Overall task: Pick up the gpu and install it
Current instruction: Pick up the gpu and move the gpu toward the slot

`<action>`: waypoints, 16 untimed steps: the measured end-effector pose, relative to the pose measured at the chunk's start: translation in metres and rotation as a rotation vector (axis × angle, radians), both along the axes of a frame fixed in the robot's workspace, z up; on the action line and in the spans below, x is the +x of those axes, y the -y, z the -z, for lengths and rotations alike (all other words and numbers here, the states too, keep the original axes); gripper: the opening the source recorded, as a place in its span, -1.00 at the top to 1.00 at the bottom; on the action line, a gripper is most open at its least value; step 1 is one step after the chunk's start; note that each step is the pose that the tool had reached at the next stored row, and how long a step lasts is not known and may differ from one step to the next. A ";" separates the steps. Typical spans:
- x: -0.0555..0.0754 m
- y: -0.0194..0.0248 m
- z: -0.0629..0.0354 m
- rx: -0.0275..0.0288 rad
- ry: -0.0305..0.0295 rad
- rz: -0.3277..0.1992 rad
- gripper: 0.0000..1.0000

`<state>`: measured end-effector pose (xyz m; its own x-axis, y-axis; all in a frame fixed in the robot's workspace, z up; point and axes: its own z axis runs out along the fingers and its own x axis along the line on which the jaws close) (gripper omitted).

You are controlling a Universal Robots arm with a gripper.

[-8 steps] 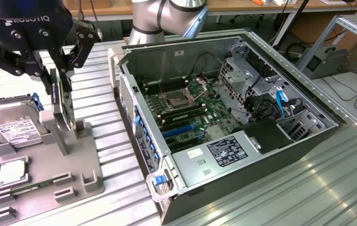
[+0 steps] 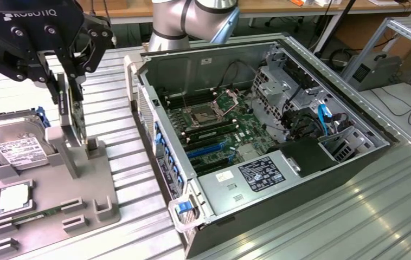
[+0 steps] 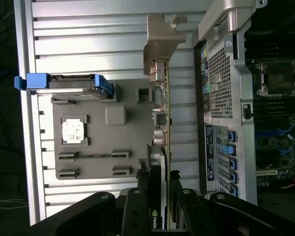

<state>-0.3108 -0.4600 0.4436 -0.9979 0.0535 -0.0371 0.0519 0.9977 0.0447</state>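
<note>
The gpu (image 2: 71,111) is a thin dark card standing on edge, its lower end just over the upright posts of the grey holder tray (image 2: 68,184). My gripper (image 2: 62,73) comes down on it from above, one black finger pressed against each face, so it is shut on the card. Whether the card's lower edge still touches the posts I cannot tell. In the wrist view the gpu (image 3: 162,123) shows edge-on, its silver bracket (image 3: 160,44) at the far end, and my gripper (image 3: 159,196) clamps its near end between the fingers (image 3: 136,199).
The open computer case (image 2: 335,162) lies at the exterior view's right, with its motherboard (image 2: 213,122) and blue slots (image 2: 207,149) exposed. On the tray lie a silver hard drive (image 2: 14,143), a processor chip (image 2: 14,197) and a green memory stick (image 2: 36,215). Ribbed metal table (image 2: 379,216) underneath.
</note>
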 end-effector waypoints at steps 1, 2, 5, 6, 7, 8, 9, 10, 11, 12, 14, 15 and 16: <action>0.002 0.0000 0.0000 0.0000 0.0000 0.000 0.46; 0.003 0.0000 0.0000 0.0001 0.0001 0.000 0.46; 0.011 0.0000 0.0000 0.0000 0.0000 0.000 0.46; 0.014 0.0000 0.0000 0.0000 0.0000 0.000 0.46; 0.017 0.0000 0.0000 0.0000 0.0000 0.000 0.46; 0.021 0.0000 0.0000 0.0000 0.0000 0.000 0.46; 0.025 0.0000 0.0000 0.0000 0.0000 0.000 0.46; 0.029 0.0000 0.0000 0.0001 0.0000 0.000 0.46; 0.033 0.0000 0.0000 0.0000 0.0000 0.000 0.46; 0.036 0.0000 0.0000 0.0000 -0.0001 0.000 0.46; 0.043 0.0000 0.0000 0.0001 0.0000 0.000 0.46; 0.047 0.0000 0.0000 0.0001 0.0000 0.000 0.46; 0.050 0.0000 0.0000 0.0001 0.0000 0.000 0.46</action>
<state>-0.2608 -0.4600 0.4436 -0.9979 0.0536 -0.0371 0.0519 0.9976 0.0449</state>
